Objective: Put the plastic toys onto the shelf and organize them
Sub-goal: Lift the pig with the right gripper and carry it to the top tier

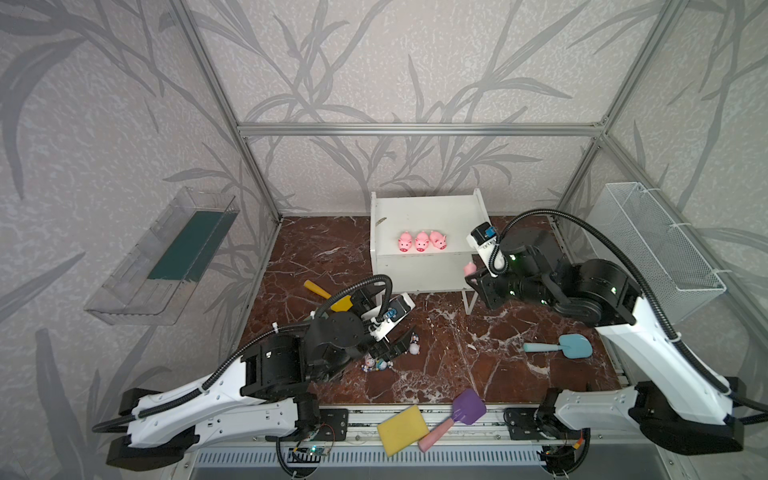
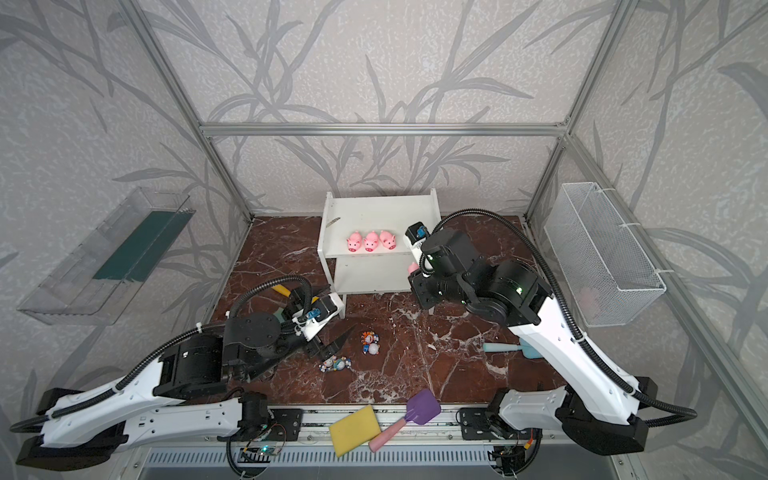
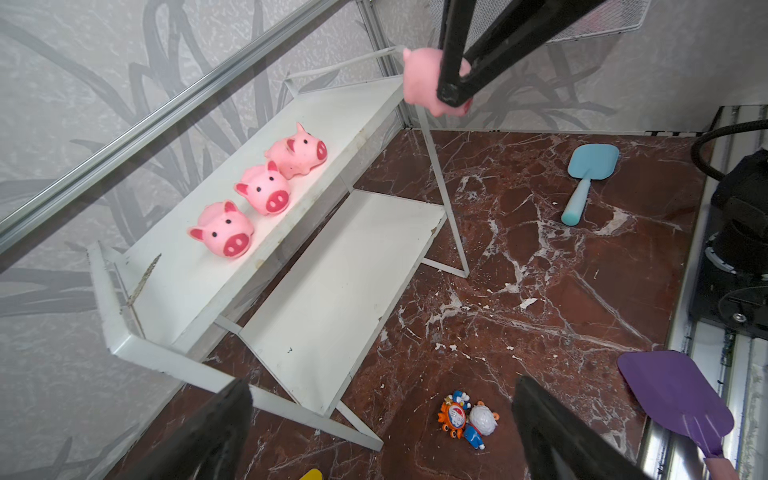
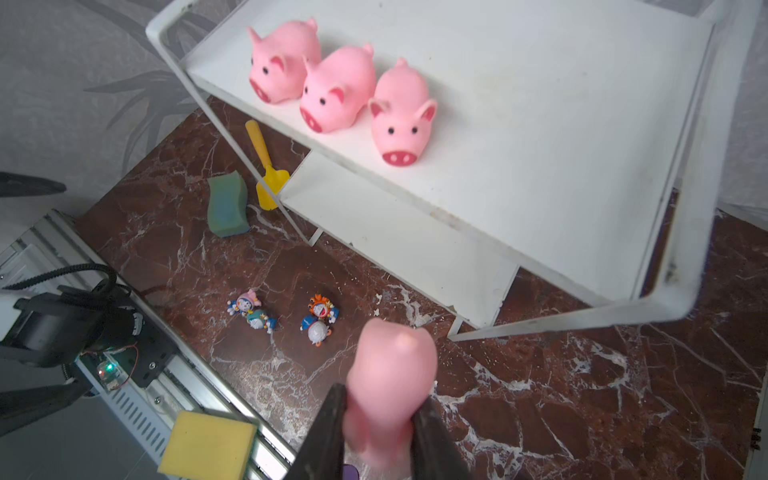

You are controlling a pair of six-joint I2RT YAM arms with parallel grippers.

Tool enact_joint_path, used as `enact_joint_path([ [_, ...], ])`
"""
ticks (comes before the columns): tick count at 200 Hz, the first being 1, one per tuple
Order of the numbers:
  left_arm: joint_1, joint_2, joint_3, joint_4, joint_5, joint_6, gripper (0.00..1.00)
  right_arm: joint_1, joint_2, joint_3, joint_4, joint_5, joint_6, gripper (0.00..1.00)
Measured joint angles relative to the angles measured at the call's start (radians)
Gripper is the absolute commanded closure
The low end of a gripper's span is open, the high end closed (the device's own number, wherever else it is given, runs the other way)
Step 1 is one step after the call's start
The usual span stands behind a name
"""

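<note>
Three pink pigs stand in a row on the top board of the white shelf. My right gripper is shut on a fourth pig, held in the air by the shelf's right side panel. Two small clusters of multicoloured figurines lie on the marble in front of the shelf, one pair and another pair. My left gripper hangs wide open high above the table, holding nothing.
A yellow shovel and a green sponge lie left of the shelf. A blue shovel lies at the right, with a purple shovel and a yellow sponge on the front rail. A wire basket and a clear tray hang on the walls.
</note>
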Motion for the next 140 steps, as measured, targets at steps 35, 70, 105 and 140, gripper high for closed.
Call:
enact_joint_path([
  [35,0.042,-0.018,0.006,0.011,0.024,0.021,0.01,-0.085,0.089,0.110,-0.001,-0.053,-0.053,0.73],
  [70,0.048,-0.024,0.024,0.027,0.039,0.042,0.01,-0.130,0.139,0.131,0.003,-0.080,-0.074,0.73],
  [105,0.070,-0.048,0.023,0.036,0.058,0.043,0.01,-0.162,0.177,0.131,0.012,-0.106,-0.081,0.73],
  [140,0.097,-0.077,0.010,0.044,0.077,0.038,0.01,-0.199,0.204,0.143,0.030,-0.129,-0.083,0.73],
])
